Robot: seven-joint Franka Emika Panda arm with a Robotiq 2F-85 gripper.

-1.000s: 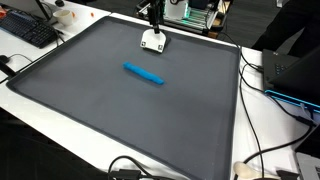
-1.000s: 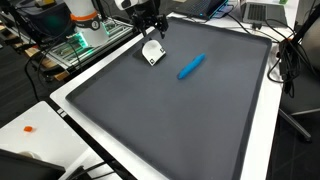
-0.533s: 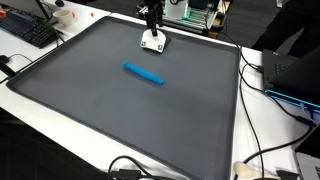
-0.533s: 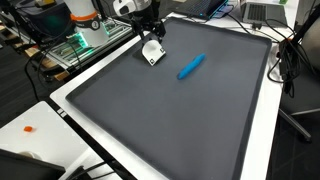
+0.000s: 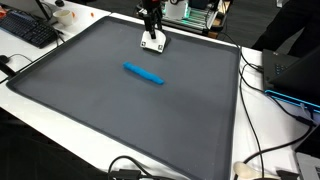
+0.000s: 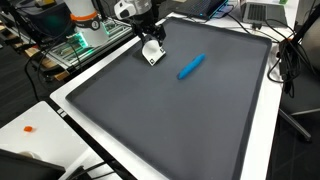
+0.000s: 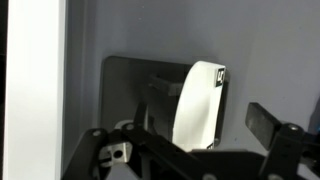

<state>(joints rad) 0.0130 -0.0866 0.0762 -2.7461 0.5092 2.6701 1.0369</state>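
Observation:
A small white block (image 5: pixel 153 43) lies on the dark grey mat (image 5: pixel 110 110) near its far edge, also seen in an exterior view (image 6: pixel 152 54). My gripper (image 5: pixel 151 27) hangs just above it, jaws open; from the other side it (image 6: pixel 150 38) stands over the same block. In the wrist view the white block (image 7: pixel 197 104) lies between the spread fingers, with the gripper (image 7: pixel 205 118) astride it and one dark fingertip (image 7: pixel 262 120) to its right, apart from it. A blue marker (image 5: pixel 144 74) lies alone mid-mat (image 6: pixel 191 67).
The mat fills a white table (image 5: pixel 270 130). A black keyboard (image 5: pixel 25 28) sits off one corner, cables (image 5: pixel 258 160) trail along the white border, electronics (image 6: pixel 80 45) stand behind the arm, and a small orange piece (image 6: pixel 29 129) lies on the table edge.
The gripper has come down a little closer over the white block, still open. The block and the blue marker have not moved.

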